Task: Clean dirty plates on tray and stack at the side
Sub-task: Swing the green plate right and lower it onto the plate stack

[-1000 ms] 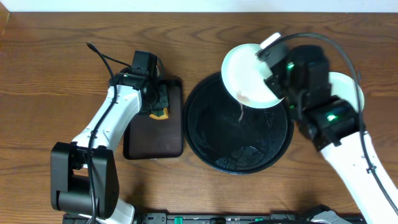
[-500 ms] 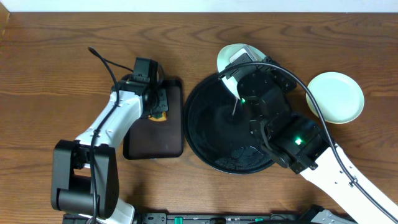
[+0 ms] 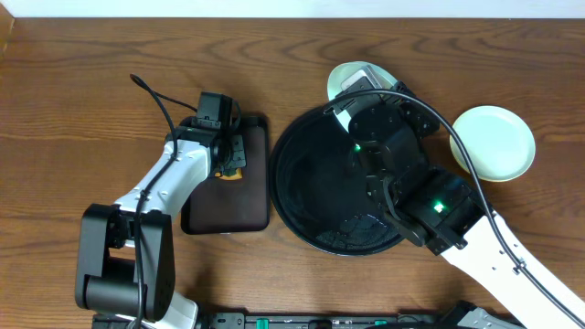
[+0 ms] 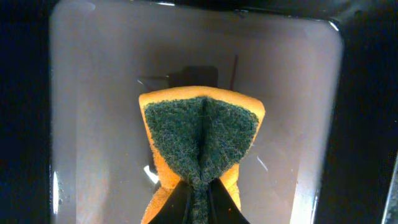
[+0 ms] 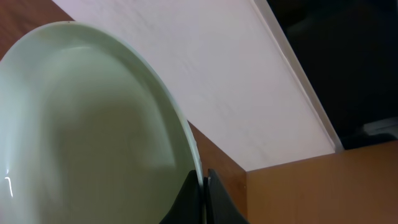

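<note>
Sponge, orange with a dark green scouring face, was folded in two and pinched at its lower end by the left gripper, jaws clamped tight on it. The sponge hung over the rectangular tray, whose glossy brownish floor mirrored it. Whether it was touching or just above could not be told. In the overhead view that tray lay just to the left of the round tray. Both sat on the wooden table, with the left arm reaching in over the rectangular one.

The right gripper was closed on the rim of the held plate, which was pale mint. The jaws met on its edge at the bottom of the wrist view. The inner face showed no visible dirt. A white wall and a strip of table showed behind it. From overhead the held plate sat tilted at the far rim of the round tray, its near part hidden under the right arm. The round tray was glossy black with pale reflections on its floor, and the arm lay across its right half.

The second plate, also pale mint, lay flat on the table to the right of the round tray. It was apart from the rim and touched neither arm.
</note>
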Action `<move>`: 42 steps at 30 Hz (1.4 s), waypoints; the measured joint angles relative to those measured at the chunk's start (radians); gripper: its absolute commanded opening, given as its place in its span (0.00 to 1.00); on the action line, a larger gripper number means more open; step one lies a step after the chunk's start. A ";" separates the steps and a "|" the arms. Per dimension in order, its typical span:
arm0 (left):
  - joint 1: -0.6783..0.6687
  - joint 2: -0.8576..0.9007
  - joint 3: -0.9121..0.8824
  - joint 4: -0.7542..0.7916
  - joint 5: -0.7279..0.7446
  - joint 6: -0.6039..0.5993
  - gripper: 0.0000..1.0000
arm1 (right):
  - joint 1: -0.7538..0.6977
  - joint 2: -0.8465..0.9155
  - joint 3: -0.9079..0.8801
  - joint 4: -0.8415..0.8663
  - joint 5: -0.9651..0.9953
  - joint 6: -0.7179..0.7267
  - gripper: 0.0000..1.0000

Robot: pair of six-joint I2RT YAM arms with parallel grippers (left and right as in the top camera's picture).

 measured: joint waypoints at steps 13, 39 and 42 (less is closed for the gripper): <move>0.000 0.000 0.000 0.001 -0.010 0.000 0.77 | -0.022 0.000 0.000 -0.007 -0.053 -0.001 0.01; 0.000 0.010 -0.090 0.142 -0.010 0.004 0.73 | -0.153 0.000 0.000 -0.043 -0.307 0.089 0.01; 0.000 0.023 -0.090 0.154 -0.010 0.000 0.63 | -0.153 0.000 0.000 -0.039 -0.317 0.089 0.01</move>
